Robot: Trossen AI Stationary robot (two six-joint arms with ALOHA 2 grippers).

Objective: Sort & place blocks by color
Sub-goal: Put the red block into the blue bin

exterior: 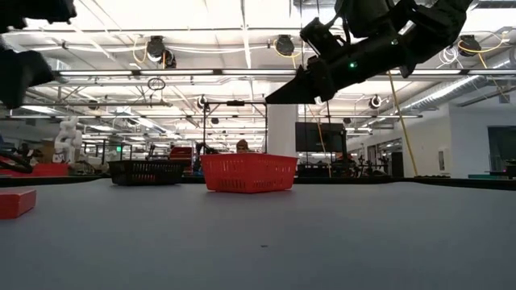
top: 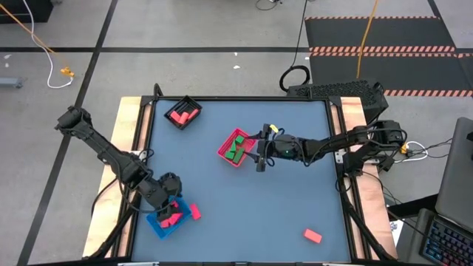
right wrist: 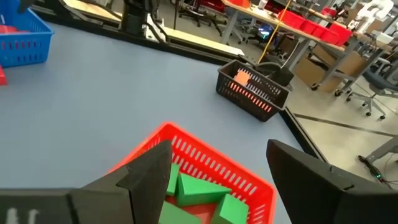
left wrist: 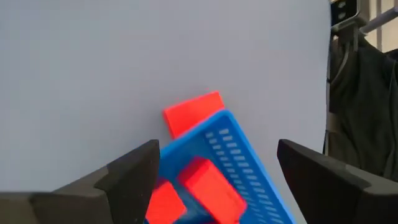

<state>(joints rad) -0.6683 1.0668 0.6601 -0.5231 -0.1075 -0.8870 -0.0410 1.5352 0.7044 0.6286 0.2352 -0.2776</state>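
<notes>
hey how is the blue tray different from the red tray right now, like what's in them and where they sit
The blue tray sits at the table's near left edge under the open left gripper; the red tray sits mid-table beside the open right gripper. The blue tray holds red blocks; the red tray holds green blocks. A loose red block lies just outside the blue tray; none lies beside the red one. Both are small slatted baskets.

Open tabletop [top: 244, 207] between blue tray [top: 159, 225] and lone red block [top: 312, 236]
</notes>
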